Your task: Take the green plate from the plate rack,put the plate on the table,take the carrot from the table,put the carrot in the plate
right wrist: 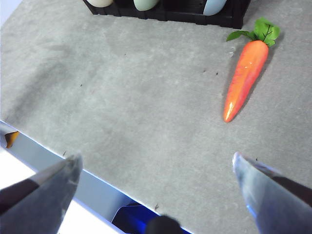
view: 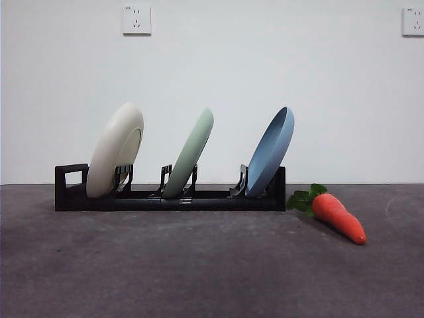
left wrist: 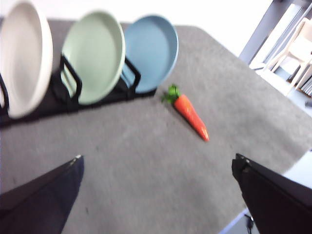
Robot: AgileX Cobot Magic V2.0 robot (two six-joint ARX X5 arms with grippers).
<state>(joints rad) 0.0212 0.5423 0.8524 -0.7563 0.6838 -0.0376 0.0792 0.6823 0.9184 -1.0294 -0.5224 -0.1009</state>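
Observation:
The green plate (view: 191, 154) stands on edge in the middle slot of the black plate rack (view: 169, 196), between a cream-white plate (view: 116, 150) and a blue plate (view: 270, 152). It also shows in the left wrist view (left wrist: 95, 56). The carrot (view: 338, 214) lies on the dark grey table (view: 199, 265) beside the rack's right end, leaves toward the rack; it also shows in the left wrist view (left wrist: 191, 113) and the right wrist view (right wrist: 246, 77). My left gripper (left wrist: 158, 195) is open and empty, well back from the rack. My right gripper (right wrist: 158, 187) is open and empty over the table's near edge.
Two wall sockets (view: 136, 20) sit on the white wall behind. The rack's loop handle (view: 71, 179) is at its left end. The table's edge (right wrist: 58, 156) runs under the right gripper. Neither arm shows in the front view.

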